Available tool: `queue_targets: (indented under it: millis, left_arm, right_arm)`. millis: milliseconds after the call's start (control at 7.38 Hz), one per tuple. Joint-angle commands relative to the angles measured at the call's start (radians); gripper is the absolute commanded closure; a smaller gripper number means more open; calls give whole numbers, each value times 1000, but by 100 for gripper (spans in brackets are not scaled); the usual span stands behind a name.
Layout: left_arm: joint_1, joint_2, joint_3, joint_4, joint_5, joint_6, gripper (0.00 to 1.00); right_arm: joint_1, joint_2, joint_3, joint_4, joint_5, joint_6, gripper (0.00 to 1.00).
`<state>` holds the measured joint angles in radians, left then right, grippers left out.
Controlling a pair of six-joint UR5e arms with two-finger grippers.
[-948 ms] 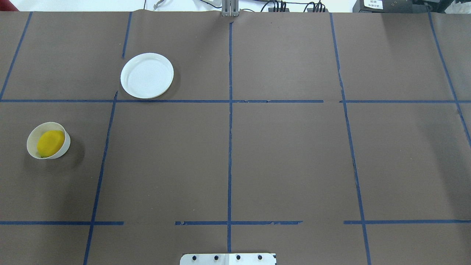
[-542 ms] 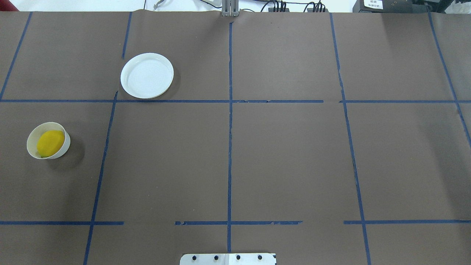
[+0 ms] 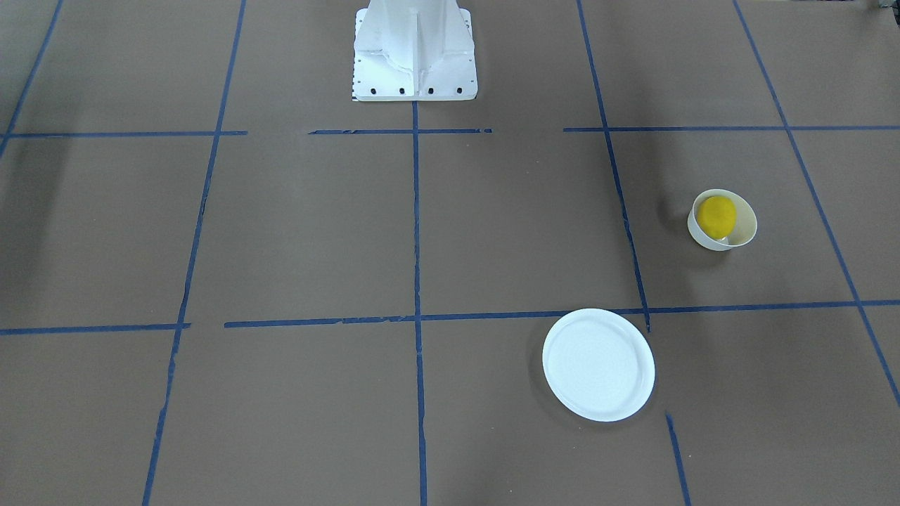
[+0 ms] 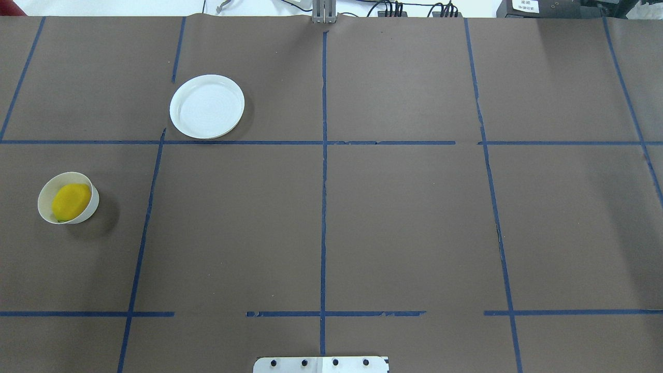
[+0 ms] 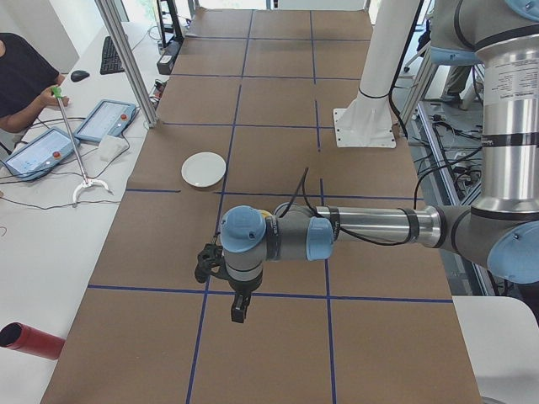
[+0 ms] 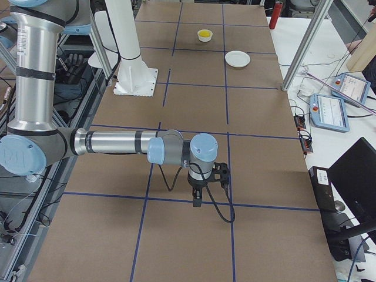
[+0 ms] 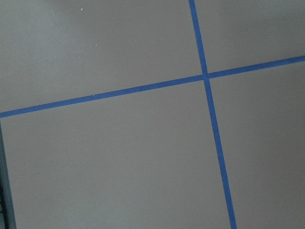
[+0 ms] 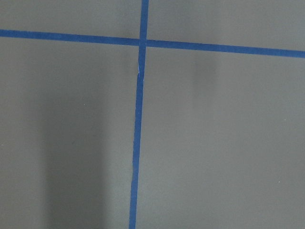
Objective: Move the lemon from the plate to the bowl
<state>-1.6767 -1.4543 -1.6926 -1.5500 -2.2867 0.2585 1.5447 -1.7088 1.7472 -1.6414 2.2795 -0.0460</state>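
The yellow lemon (image 4: 71, 201) lies inside the small white bowl (image 4: 43, 203) at the table's left side; it also shows in the front view (image 3: 716, 214) in the bowl (image 3: 747, 226). The flat white plate (image 4: 207, 106) (image 3: 598, 364) is empty, farther out and toward the middle. Neither gripper appears in the overhead or front views. My left gripper (image 5: 238, 308) hangs over the table near its left end, away from the bowl. My right gripper (image 6: 197, 201) hangs near the table's right end. I cannot tell whether either is open or shut.
The white robot pedestal (image 3: 415, 49) stands at the table's near edge. Blue tape lines grid the brown table cover. A side table with tablets (image 5: 105, 120) and an operator is beyond the far edge. A metal post (image 5: 126, 59) stands there.
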Motion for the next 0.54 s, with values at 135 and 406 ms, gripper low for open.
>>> queue_targets:
  millis: [135,406]
  left_arm:
    - [11,5,1,-44,12,-4,0]
    - [31,-28,-22,104,4,-1,0]
  right_arm:
    - [0,0,0,0,0,0,0]
    - [0,0,0,0,0,0,0]
